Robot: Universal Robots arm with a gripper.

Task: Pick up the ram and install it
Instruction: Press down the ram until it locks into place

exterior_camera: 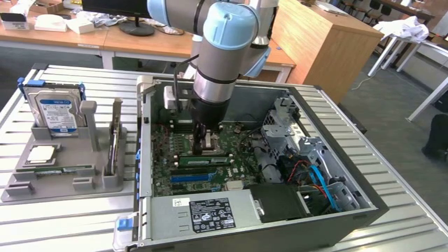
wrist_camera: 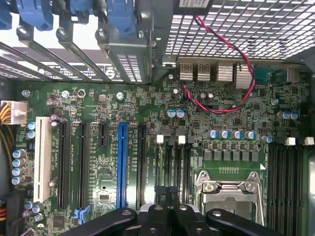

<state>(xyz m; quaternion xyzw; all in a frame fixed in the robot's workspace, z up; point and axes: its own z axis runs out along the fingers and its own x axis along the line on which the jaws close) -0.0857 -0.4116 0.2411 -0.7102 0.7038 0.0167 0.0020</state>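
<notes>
You have a slatted metal table [exterior_camera: 63,220] with an open computer case [exterior_camera: 350,210] on it. Nearest you inside the case is the silver power supply [exterior_camera: 210,212].

Just beyond it on the green motherboard [wrist_camera: 98,103], the ram [exterior_camera: 203,159] lies as a green stick along the memory slots [wrist_camera: 173,162]. From here you cannot tell whether it is fully seated.

Directly over it, slightly to the far side, is the gripper [exterior_camera: 203,143]. Its jaws are closed tight, pointing straight down into the case. The wrist view shows the black fingers [wrist_camera: 123,219] pressed together above the slots. It does not settle whether the stick's edge is pinched between them or they merely touch it.

I judge you are in the install step, not the pick. Any push from here needs the stick square in its slot, the pressure straight down, and the white end clips [wrist_camera: 181,139] free to close.

To the left, right beside the case, a grey fixture [exterior_camera: 63,173] holds a hard drive [exterior_camera: 56,113]. Wooden desks [exterior_camera: 140,42] stand farthest back.
</notes>
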